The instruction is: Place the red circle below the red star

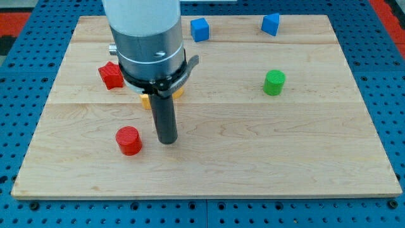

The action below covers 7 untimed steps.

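Observation:
The red circle (129, 140) is a short red cylinder lying on the wooden board (266, 152) at the lower left. The red star (111, 75) lies above it, near the board's left side, partly behind the arm's grey body. My tip (168, 142) rests on the board just to the right of the red circle, with a small gap between them. The red circle sits below and slightly to the right of the red star.
A yellow block (147, 100) is mostly hidden behind the rod and the arm's body. A blue cube (199, 29) and a second blue block (271, 24) lie near the top edge. A green cylinder (274, 82) stands at the right.

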{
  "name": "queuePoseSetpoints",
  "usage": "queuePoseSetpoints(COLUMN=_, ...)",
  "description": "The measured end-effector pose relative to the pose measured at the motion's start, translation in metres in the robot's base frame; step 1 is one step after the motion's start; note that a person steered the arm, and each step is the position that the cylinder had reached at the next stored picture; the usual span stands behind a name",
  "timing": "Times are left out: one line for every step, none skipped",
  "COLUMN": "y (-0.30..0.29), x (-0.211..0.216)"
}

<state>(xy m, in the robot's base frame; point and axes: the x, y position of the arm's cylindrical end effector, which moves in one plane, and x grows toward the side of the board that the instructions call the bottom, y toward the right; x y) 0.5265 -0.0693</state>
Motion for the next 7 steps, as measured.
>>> queuePoseSetpoints(y=-0.054, x=0.009)
queuePoseSetpoints(y=-0.078, x=-0.005)
queuePoseSetpoints(y=-0.045, x=-0.031)
queuePoseSetpoints(y=-0.087, x=-0.05)
queuePoseSetpoints(y=-0.101, x=-0.063)
queuePoseSetpoints(y=-0.101, x=-0.065)
queuePoseSetpoints(y=-0.121, x=-0.061)
